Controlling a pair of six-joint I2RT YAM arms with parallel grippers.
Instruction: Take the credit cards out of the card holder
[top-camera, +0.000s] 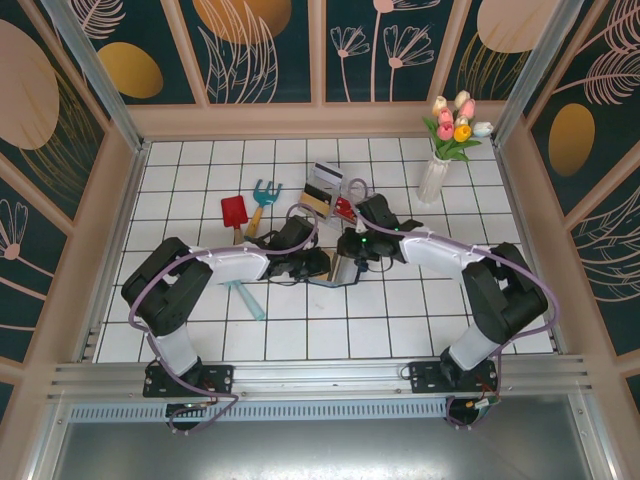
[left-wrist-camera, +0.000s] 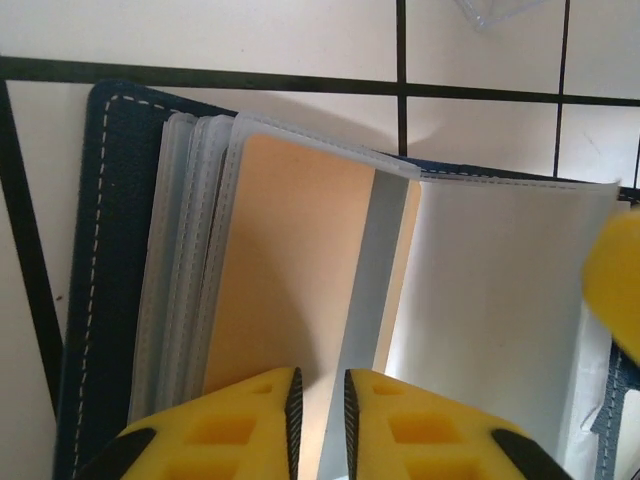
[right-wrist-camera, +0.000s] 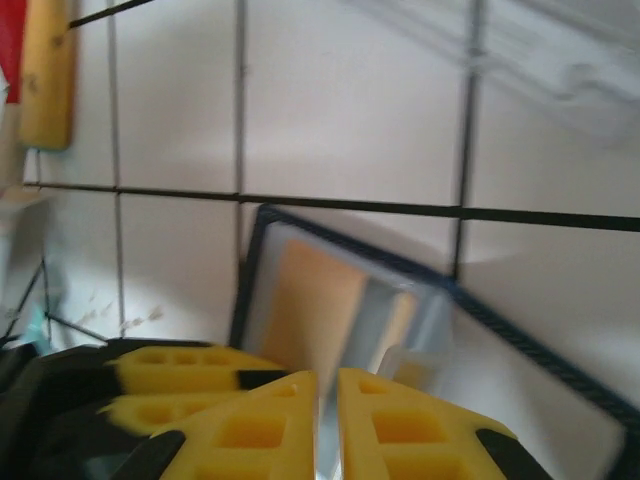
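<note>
Left wrist view: left gripper (left-wrist-camera: 320, 375) cropped by the bottom edge, fingers close on either side of the clear sleeve (left-wrist-camera: 390, 250) over the tan card (left-wrist-camera: 290, 270), pinching or merely near cannot be told; a yellow blur (left-wrist-camera: 615, 285) runs off the right edge and a clear object (left-wrist-camera: 495, 8) off the top. Right wrist view: soft throughout, right gripper (right-wrist-camera: 327, 378) cropped below, the grey strip (right-wrist-camera: 328, 430) in its narrow gap unreadable, a wooden handle (right-wrist-camera: 45, 75) cut by the top edge. Top view: card holder (top-camera: 348, 270) mostly hidden under both grippers, jaws too small to read.

Navy card holder (left-wrist-camera: 105, 250) lies open, tan card (left-wrist-camera: 290, 260) sleeved.
</note>
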